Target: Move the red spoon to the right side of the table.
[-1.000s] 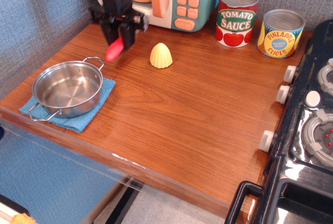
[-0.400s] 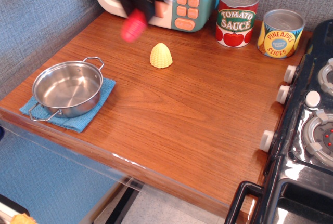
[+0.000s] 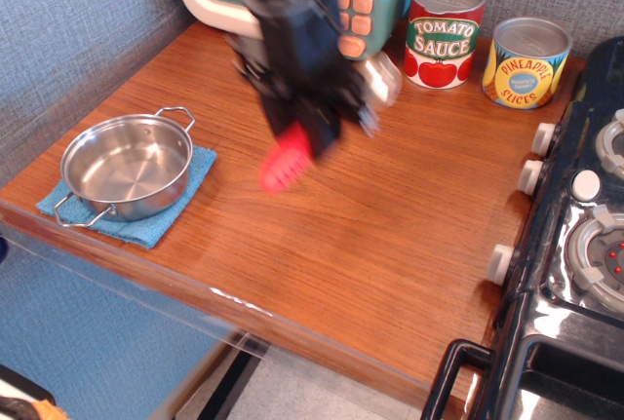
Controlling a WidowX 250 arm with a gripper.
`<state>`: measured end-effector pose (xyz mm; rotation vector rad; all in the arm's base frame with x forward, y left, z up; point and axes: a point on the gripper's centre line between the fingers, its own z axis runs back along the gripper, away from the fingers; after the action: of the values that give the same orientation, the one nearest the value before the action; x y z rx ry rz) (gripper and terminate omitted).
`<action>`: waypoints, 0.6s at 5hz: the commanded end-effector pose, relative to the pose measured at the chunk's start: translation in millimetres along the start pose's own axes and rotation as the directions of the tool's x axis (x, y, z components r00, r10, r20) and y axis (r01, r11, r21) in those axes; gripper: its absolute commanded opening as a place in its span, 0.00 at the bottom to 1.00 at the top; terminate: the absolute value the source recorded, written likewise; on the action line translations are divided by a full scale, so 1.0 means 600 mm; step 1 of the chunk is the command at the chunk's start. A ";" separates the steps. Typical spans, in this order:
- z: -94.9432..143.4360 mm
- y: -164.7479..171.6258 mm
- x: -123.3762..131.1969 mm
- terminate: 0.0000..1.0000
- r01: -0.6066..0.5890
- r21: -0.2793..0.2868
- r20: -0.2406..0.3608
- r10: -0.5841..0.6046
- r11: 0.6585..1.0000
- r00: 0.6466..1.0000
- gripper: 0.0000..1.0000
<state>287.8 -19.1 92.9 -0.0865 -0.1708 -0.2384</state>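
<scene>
Red spoon (image 3: 287, 164) held in fingers (image 3: 322, 133); steel pot (image 3: 125, 168) holds nothing.

a: what's open on the table (image 3: 390, 215)?
b: bare wood across the middle and right, up to the stove (image 3: 575, 245).
a: what blocks?
b: two cans, tomato sauce can (image 3: 445, 30) and pineapple can (image 3: 526, 61), at the back right; the pot (image 3: 125, 167) on its blue cloth (image 3: 161, 220) front left.

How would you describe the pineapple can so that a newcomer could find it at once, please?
Start at the back right corner of the wooden table, beside the black stove. Two cans stand there against the grey wall; the pineapple can is the one nearer the stove. It is yellow and blue, unlike the red tomato sauce can on its left.
</scene>
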 end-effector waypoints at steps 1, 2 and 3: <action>-0.059 -0.031 0.024 0.00 -0.104 -0.044 -0.074 0.100 0.994 0.992 0.00; -0.109 -0.031 0.034 0.00 -0.147 -0.048 -0.140 0.139 0.988 0.980 0.00; -0.138 -0.029 0.022 0.00 -0.129 -0.024 -0.171 0.123 0.991 0.978 0.00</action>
<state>311.5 -48.3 8.1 -0.1099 0.0259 -0.1058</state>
